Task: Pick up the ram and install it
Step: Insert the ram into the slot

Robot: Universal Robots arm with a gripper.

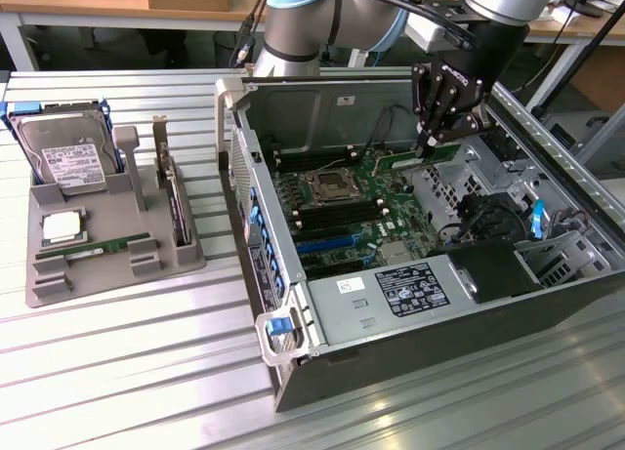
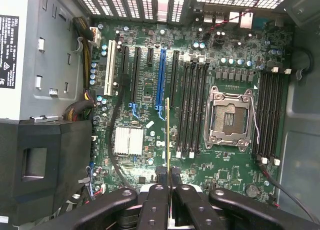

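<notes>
My gripper (image 1: 428,145) hangs inside the open computer case (image 1: 293,372), above the far side of the motherboard (image 1: 342,206). It is shut on the ram (image 1: 445,155), a thin green stick held level between the fingers. In the wrist view the ram (image 2: 168,140) appears edge-on as a thin line running out from the gripper (image 2: 168,175). It floats above the board beside the black memory slots (image 2: 192,110), which lie next to the open processor socket (image 2: 229,121). I cannot tell how high it is above the slots.
A grey holder tray (image 1: 59,274) on the exterior view's left carries a silver hard drive (image 1: 63,157), a square chip (image 1: 61,225), an upright expansion card (image 1: 176,201) and another green stick (image 1: 107,245). The power supply (image 1: 391,294) and black shroud (image 2: 45,160) crowd the case.
</notes>
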